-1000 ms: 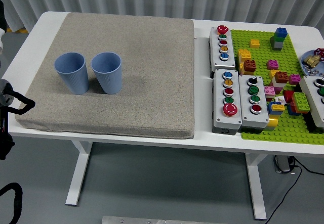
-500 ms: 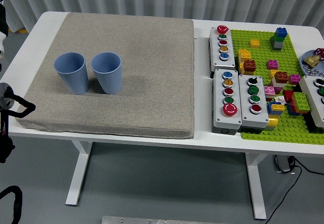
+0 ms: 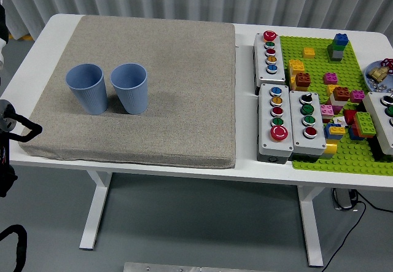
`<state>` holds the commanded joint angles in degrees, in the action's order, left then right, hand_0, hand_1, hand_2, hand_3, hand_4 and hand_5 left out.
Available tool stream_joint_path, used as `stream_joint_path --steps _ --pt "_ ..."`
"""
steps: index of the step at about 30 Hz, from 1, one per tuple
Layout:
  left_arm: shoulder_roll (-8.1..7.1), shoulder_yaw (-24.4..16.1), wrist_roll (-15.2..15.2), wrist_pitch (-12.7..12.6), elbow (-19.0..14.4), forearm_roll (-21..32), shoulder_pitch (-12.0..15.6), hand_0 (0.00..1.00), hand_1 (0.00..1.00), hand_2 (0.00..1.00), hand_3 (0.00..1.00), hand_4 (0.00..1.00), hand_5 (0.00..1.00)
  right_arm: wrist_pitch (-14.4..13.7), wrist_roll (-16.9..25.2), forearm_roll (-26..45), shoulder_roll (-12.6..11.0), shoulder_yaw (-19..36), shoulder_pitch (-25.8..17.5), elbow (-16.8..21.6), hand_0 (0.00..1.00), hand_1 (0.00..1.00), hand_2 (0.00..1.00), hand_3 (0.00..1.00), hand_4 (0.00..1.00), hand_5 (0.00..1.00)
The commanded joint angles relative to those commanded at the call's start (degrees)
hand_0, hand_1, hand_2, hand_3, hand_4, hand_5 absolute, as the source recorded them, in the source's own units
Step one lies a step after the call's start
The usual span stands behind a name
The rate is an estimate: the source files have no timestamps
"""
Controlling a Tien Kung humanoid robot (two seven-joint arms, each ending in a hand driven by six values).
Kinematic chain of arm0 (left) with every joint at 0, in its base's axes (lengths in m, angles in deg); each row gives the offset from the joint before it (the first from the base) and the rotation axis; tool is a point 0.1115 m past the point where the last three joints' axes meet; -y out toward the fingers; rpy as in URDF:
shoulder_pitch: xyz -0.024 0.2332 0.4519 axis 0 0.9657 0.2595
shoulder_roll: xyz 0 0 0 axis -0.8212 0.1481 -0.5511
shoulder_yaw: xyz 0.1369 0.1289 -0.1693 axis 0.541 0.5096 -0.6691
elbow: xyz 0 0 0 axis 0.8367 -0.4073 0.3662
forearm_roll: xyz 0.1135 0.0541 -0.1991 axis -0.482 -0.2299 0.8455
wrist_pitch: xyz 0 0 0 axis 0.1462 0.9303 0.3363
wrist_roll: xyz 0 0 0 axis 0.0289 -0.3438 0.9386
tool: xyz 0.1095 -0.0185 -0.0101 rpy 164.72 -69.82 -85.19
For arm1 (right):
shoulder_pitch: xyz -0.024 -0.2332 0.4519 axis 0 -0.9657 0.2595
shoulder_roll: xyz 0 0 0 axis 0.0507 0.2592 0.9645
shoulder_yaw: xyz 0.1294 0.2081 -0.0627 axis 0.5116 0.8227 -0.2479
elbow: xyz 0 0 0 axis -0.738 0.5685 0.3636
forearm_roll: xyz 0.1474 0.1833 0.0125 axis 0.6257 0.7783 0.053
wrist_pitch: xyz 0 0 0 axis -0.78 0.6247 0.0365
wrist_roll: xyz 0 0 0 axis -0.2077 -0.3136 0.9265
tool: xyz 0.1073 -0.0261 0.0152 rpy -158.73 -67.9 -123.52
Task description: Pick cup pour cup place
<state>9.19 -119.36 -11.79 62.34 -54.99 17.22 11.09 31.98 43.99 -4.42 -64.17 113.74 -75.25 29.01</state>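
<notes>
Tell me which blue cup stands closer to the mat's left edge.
The left blue cup; the other blue cup stands beside it to its right, farther from that edge.

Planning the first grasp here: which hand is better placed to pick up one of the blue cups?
Left, probably. The two blue cups stand upright on the left part of the grey mat, and the left arm sits at the table's left edge near them. No right arm is in view.
</notes>
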Motion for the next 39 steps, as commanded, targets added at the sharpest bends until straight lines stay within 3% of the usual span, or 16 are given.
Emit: stream_joint_path --steps 39 --pt "0.05 -0.2 0.3 -0.3 -0.2 0.2 0.4 0.971 0.974 0.998 0.998 0.933 0.998 -0.1 -0.1 -0.3 0.1 0.2 -0.2 0.0 0.748 0.701 0.751 0.607 0.109 0.258"
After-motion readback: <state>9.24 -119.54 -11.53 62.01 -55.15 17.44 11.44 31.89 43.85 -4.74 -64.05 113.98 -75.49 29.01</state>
